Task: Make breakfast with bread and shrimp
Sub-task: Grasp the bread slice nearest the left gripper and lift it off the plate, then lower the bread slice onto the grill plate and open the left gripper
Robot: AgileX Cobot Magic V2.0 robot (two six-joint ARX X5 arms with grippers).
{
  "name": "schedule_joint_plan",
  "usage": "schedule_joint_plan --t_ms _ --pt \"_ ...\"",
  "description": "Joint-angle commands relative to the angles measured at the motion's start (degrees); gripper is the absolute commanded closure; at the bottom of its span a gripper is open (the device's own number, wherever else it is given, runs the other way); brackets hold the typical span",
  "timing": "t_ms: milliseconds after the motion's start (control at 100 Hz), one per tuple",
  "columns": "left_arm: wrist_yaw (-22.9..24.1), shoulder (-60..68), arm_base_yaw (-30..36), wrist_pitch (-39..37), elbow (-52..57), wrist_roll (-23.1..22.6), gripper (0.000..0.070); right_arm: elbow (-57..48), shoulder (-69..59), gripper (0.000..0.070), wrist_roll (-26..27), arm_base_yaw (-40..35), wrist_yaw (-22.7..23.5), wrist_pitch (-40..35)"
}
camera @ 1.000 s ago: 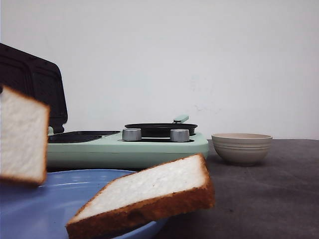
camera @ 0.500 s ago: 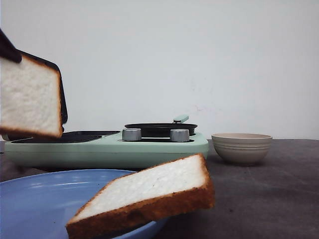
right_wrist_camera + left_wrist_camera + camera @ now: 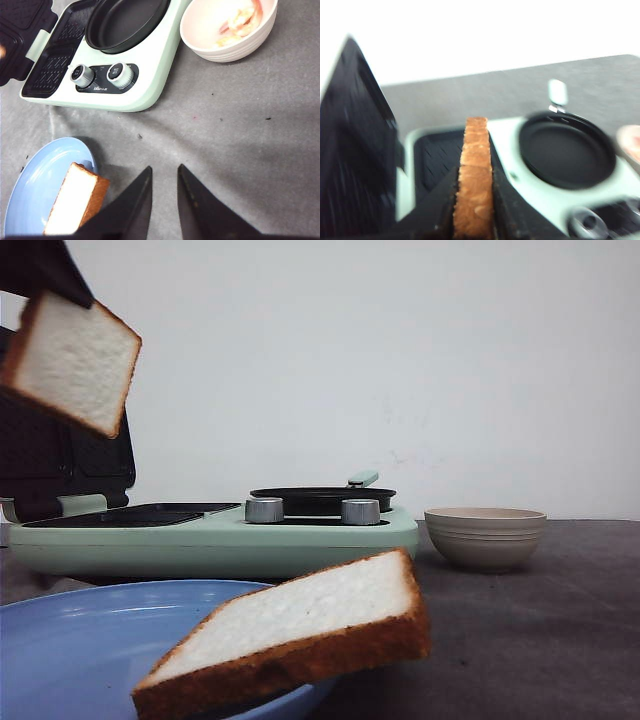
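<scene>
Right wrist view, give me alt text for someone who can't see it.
The open right end effector hovers over a grey table, holding nothing. Beyond it, a bread slice lies on a blue plate, beside a mint-green cooker with a black pan and a bowl holding shrimp.

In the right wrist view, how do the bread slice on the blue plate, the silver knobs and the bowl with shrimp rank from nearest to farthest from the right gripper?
From the right gripper:
1. Bread slice on the blue plate, beside the fingers, nearest.
2. Silver knobs, on the green cooker's front edge, midway.
3. Bowl with shrimp, beyond the cooker's pan end, farthest.
</scene>
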State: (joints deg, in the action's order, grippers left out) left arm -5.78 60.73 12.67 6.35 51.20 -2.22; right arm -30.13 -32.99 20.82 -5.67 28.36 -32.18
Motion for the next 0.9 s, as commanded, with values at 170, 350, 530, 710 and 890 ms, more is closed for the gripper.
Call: schedule_joint_plan --t_ms 170,350,530,710,890 --pt "2.4 13.3 0.2 -3.1 8.2 -10.7 0.0696 -0.9 -0.2 0.0607 -1.2 -0.2 0.1 0.4" --pt "3.7 23.2 0.9 -4.6 14.3 -15.3 0.0696 -0.9 -0.2 0.0607 -2.0 -0.2 0.1 0.4" --pt "7.0 31.6 2.6 -4.7 21.0 -21.5 0.0696 -0.9 -0.2 0.0607 -2.2 -0.2 -0.3 0.4" --pt "10.0 38.2 3.8 -5.7 25.7 -27.6 0.0696 -0.9 -0.2 0.0607 -2.2 -0.2 -0.3 0.5" --pt "13.6 41.9 4.5 -8.1 27.0 -35.2 0.0696 -0.9 -0.2 0.0607 -2.3 -0.2 -0.3 0.5"
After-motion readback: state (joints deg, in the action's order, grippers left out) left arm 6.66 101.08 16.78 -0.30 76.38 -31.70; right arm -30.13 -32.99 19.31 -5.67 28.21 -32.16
